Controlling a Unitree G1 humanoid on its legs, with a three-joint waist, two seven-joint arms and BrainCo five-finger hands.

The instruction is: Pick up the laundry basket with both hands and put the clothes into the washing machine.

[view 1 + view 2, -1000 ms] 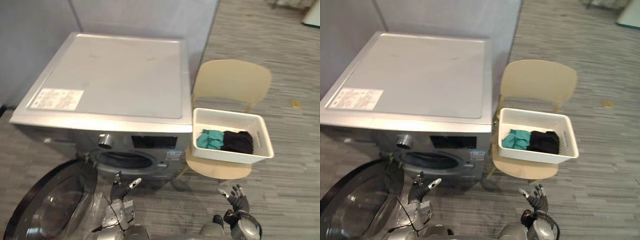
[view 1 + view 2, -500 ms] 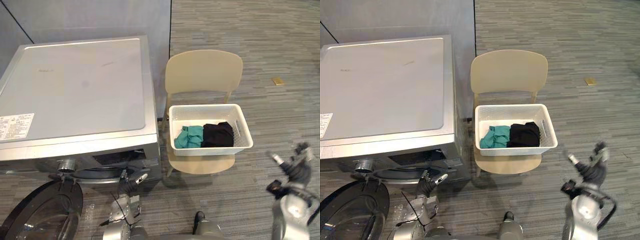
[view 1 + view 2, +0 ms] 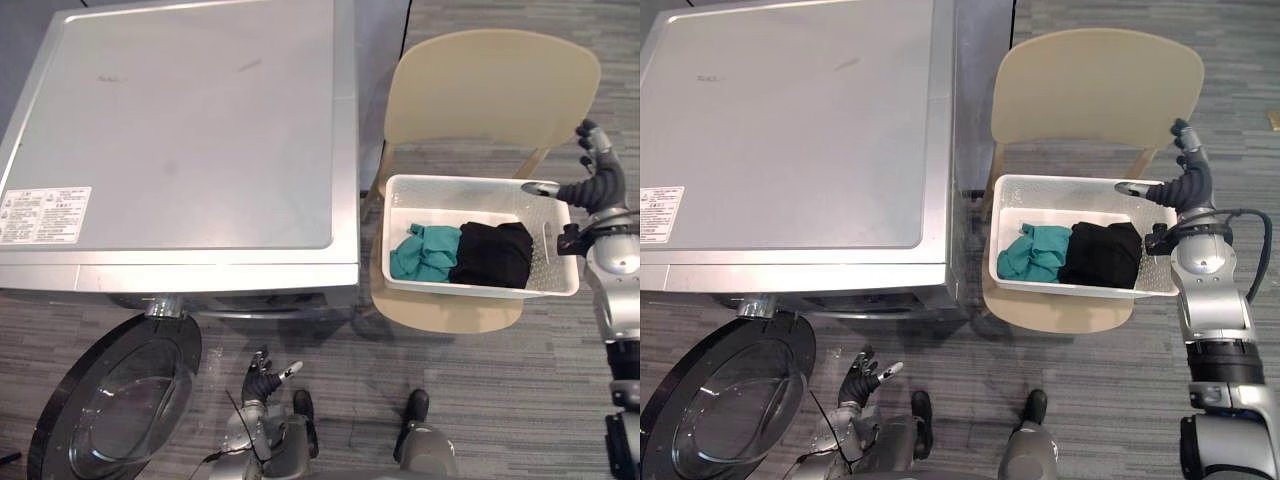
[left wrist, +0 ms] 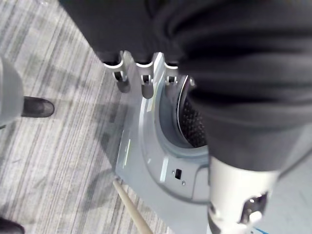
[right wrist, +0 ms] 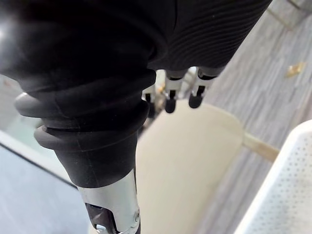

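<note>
Laundry basket point(image 3: 450, 182) sits on the chair point(image 3: 490, 85) with the clothes point(image 3: 422, 252) inside. Its left end is near the washing machine point(image 3: 190, 130), and open floor lies to its right. Your right hand point(image 3: 598, 185), fingers apart, has come in from that floor to the basket's right rim. Your left hand point(image 3: 262, 372) hangs low with its fingers relaxed.

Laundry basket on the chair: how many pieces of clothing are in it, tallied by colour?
teal garment: 1
black garment: 1
Total in the laundry basket: 2
</note>
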